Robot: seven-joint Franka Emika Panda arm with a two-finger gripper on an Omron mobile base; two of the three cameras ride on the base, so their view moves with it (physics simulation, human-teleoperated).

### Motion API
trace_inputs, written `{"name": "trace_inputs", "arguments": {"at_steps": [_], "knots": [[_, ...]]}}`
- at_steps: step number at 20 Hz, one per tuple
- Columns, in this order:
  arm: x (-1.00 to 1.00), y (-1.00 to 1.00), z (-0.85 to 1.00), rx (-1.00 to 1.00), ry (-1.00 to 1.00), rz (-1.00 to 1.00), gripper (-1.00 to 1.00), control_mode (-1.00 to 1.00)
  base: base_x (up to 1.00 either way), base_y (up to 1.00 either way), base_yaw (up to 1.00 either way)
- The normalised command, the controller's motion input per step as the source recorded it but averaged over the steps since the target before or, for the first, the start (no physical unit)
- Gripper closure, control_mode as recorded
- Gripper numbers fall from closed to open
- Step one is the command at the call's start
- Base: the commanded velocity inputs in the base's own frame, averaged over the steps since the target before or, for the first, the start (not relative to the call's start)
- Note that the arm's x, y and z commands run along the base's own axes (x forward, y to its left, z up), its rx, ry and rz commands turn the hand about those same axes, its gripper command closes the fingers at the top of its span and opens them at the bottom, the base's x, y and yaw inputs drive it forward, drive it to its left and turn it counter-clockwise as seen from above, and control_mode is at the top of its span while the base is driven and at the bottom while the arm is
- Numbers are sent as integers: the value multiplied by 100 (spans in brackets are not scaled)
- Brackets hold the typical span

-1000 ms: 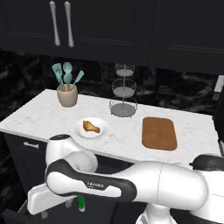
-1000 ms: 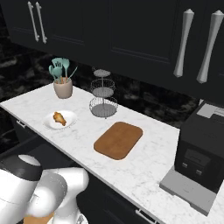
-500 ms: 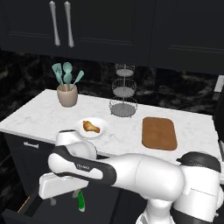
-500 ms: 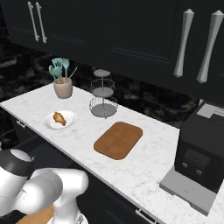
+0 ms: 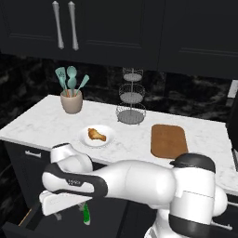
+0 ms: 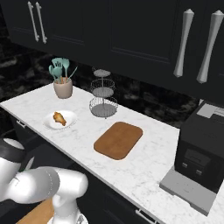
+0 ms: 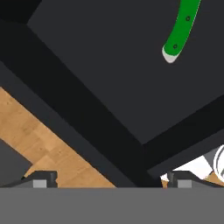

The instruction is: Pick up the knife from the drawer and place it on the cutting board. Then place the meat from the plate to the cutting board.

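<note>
On the bench (image 5: 42,123) nothing is placed: knife (image 7: 181,26) lies in the drawer (image 7: 109,65) at 1 o'clock, fingers (image 7: 34,178) spread wide, empty; meat (image 5: 96,135) stays plated

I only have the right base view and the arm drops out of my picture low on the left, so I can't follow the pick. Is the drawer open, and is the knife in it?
Observer: Yes. In the left base view the drawer is pulled out below the counter, and the knife lies in it, green handle showing.
Operator: Is the end effector on it yet?
Observer: No. The hand view shows the end effector open, its tips wide apart, with the handle lying well clear of them on the dark drawer floor.
Operator: Is the meat moved?
Observer: No. The meat sits on the plate; the cutting board is bare.
</note>
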Motion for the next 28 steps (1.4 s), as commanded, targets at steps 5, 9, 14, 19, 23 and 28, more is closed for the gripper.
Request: {"name": "trace_inputs", "arguments": {"at_steps": [5, 9, 14, 19, 23, 28], "knots": [[17, -24, -37, -1, -3, -3, -100, -100, 0, 0, 0], [17, -26, -24, -3, -2, -5, -100, -100, 0, 0, 0], [17, -30, -33, -1, -12, -1, -100, -100, 0, 0, 0], [8, -18, -33, 0, -23, 0, -100, -100, 0, 0, 0], [1, -21, -22, 0, -18, 0, -100, -100, 0, 0, 0], [29, -14, -16, 0, -5, 0, -100, -100, 0, 0, 0]]}}
